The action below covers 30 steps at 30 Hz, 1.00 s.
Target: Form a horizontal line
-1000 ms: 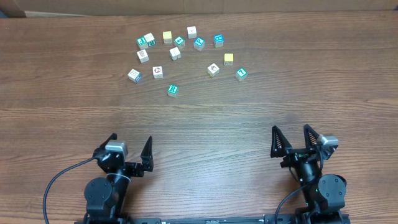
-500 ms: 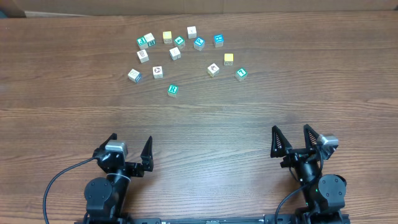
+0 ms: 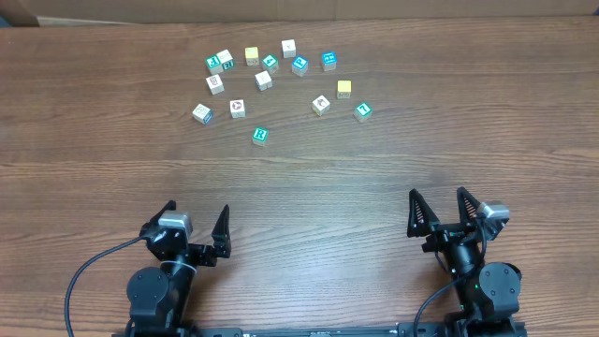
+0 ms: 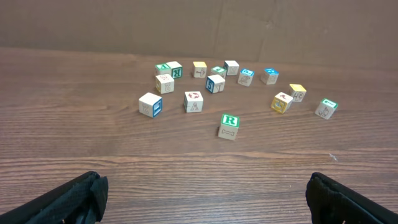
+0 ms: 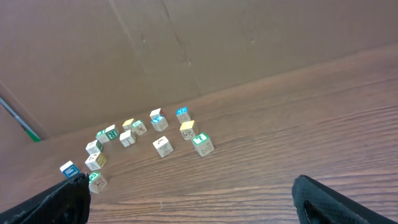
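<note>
— Where did the line stand?
— The pieces lay scattered, not in a row. The green R cube (image 3: pixel 260 136) sat alone on the table (image 3: pixel 94 187), green face up. It was the block closest to the arms and touched none of the others.

— And the pale ones?
— Beyond it, up and to the left in the overhead view. One whitish picture cube (image 3: pixel 238 109) was nearest the R cube. A second picture cube (image 3: pixel 202 113) with a blue side stood beside that one. A third picture cube (image 3: pixel 215 84) sat farther back. All three were apart from each other.

— Anything else around them?
— A yellow cube (image 3: pixel 344 89) and a teal-lettered cube (image 3: pixel 363 111) lay off to the right. More blocks were strung along the far side of the cluster.

— The pincers?
— The left gripper (image 3: pixel 197 209) had its fingers spread wide over bare wood at the near edge, well apart from every cube. The right gripper (image 3: pixel 437 195) was spread the same way on its own side, and just as far from the blocks.
</note>
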Each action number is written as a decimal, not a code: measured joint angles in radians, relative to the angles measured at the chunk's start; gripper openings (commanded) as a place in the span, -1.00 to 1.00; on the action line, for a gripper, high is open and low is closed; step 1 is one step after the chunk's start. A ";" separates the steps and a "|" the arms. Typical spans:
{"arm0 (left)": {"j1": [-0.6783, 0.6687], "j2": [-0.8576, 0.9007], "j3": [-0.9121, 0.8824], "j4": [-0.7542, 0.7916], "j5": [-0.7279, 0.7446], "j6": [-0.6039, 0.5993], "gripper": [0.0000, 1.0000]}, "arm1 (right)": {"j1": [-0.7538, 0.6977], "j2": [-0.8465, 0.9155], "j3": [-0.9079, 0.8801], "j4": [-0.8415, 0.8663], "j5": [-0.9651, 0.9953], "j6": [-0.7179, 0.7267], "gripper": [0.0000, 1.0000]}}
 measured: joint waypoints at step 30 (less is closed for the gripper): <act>0.000 0.960 1.352 -0.851 0.124 0.140 0.99 | 0.000 0.000 -0.001 0.000 -0.002 0.000 1.00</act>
